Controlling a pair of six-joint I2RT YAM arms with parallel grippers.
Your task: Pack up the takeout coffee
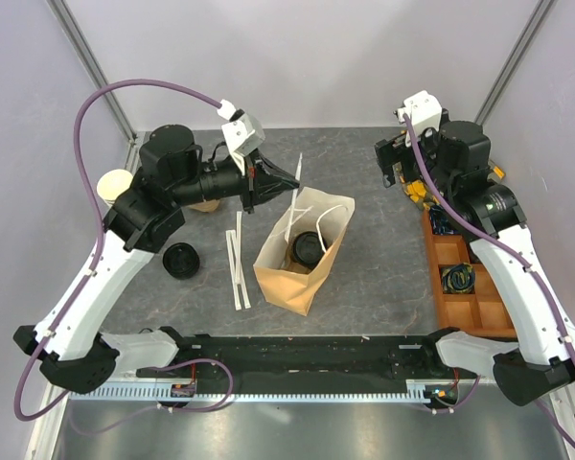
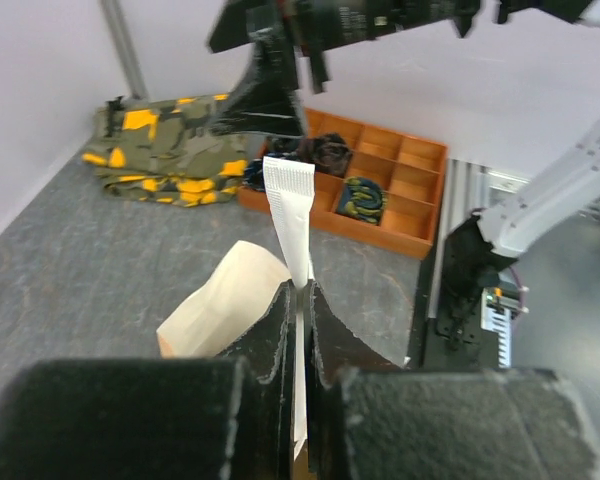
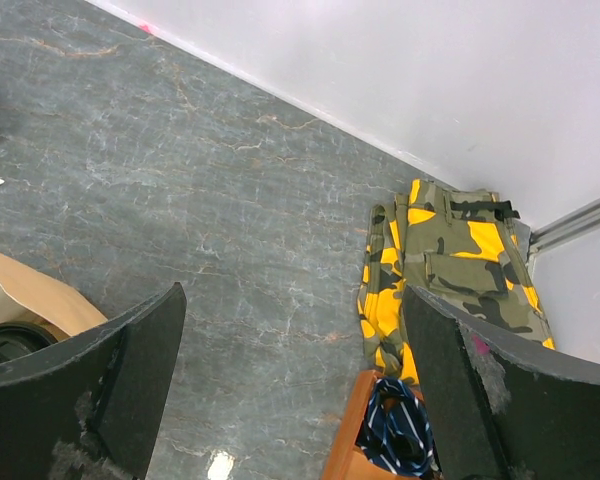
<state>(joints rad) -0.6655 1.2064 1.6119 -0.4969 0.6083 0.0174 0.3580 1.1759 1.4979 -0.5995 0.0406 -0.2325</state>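
A brown paper bag (image 1: 302, 264) stands open in the middle of the table. The takeout coffee (image 1: 307, 249), a cup with a black lid, sits inside it. My left gripper (image 1: 292, 179) is shut on a white paper strip (image 1: 300, 172), above the bag's far edge. In the left wrist view the strip (image 2: 290, 215) is pinched between the jaws of the left gripper (image 2: 300, 295), with the bag (image 2: 220, 305) below. My right gripper (image 1: 393, 161) is open and empty at the back right. The right wrist view shows the right gripper (image 3: 290, 340) over bare table and the bag's corner (image 3: 30, 290).
A loose black lid (image 1: 180, 260) and white paper strips (image 1: 237, 259) lie left of the bag. A stack of cups (image 1: 115, 184) stands at the far left. An orange compartment tray (image 1: 470, 287) lies along the right side, with a camouflage cloth (image 3: 450, 260) behind it.
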